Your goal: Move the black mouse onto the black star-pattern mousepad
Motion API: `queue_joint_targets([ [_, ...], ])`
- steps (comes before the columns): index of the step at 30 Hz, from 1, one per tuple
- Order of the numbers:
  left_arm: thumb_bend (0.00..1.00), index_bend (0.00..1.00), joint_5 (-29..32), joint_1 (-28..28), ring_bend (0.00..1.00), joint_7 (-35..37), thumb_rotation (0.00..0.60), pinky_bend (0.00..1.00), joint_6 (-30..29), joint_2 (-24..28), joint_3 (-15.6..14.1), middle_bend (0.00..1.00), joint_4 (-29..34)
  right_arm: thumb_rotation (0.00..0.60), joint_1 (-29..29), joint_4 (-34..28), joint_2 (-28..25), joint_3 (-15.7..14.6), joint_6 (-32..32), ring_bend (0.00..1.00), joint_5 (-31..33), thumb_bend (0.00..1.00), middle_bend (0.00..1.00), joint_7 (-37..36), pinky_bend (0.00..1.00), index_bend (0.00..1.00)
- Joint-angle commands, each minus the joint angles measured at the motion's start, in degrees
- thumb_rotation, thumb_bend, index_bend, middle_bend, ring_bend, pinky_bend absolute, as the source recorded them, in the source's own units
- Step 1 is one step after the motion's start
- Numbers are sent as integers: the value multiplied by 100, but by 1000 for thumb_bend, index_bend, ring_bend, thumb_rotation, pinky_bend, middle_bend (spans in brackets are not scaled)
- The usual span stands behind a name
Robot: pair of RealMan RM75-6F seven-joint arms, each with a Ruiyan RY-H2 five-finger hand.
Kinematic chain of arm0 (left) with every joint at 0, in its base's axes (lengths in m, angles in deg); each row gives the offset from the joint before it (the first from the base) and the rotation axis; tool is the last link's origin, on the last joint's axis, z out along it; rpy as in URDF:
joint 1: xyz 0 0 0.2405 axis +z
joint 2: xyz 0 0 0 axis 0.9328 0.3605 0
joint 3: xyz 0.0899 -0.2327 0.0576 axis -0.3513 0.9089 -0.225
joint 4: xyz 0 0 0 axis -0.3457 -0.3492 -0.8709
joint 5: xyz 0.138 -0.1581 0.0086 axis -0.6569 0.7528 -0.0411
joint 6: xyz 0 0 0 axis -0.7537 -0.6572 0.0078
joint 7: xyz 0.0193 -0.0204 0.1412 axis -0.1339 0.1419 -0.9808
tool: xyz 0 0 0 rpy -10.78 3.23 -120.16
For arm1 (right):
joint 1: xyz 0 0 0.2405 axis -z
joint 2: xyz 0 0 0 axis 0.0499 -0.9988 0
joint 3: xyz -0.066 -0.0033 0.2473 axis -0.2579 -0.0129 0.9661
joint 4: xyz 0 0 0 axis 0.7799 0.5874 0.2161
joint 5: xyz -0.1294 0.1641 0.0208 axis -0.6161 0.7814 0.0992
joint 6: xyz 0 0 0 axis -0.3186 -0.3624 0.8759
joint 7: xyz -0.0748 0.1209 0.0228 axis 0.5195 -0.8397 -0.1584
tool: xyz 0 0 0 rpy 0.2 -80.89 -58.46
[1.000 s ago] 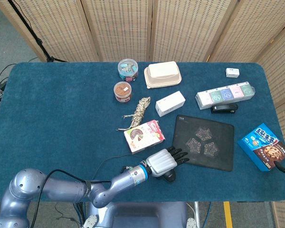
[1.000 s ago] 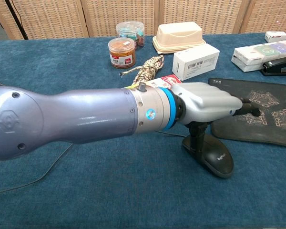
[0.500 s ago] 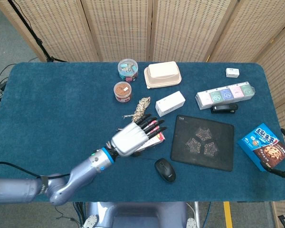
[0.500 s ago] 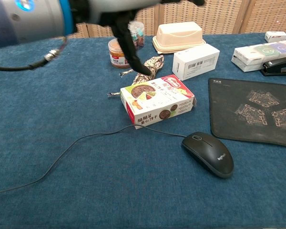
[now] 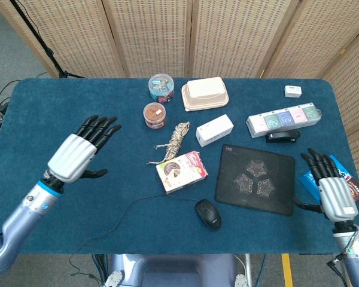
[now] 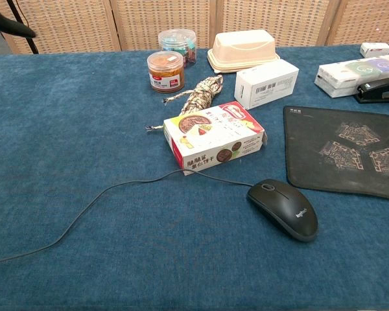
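Black wired mouse (image 6: 283, 208) flat on cloth, just left of black star-pattern mousepad (image 6: 345, 159), not touching.

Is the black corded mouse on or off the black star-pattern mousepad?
Off: the black corded mouse lies on blue tablecloth beside the black star-pattern mousepad.

We see a smooth, slightly shiny plastic black mouse (image 6: 283, 208), a dull mousepad (image 6: 342, 159), a fuzzy blue cloth table (image 6: 84, 162), and a rough rope bundle (image 6: 198, 94).
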Motion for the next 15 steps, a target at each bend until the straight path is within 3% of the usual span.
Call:
queue_joint_targets([
  [1,47,0,-124,441,0,408,600,0,-422,198,-204,0,-199,600,-395,-330,-162,-193,352,0,-621,0,0,-283,0,0],
  [8,48,0,-256,1137,0,1322,600,0,-1070,222,-370,0,-662,600,-1050,-504,-95,-243,982,0,-1061,0,0,-65,0,0],
  [15,48,0,-385,1522,0,1996,600,0,-1376,136,-439,0,-1079,600,-1669,109,128,-455,1196,0,-1940,0,0,-275,0,0],
])
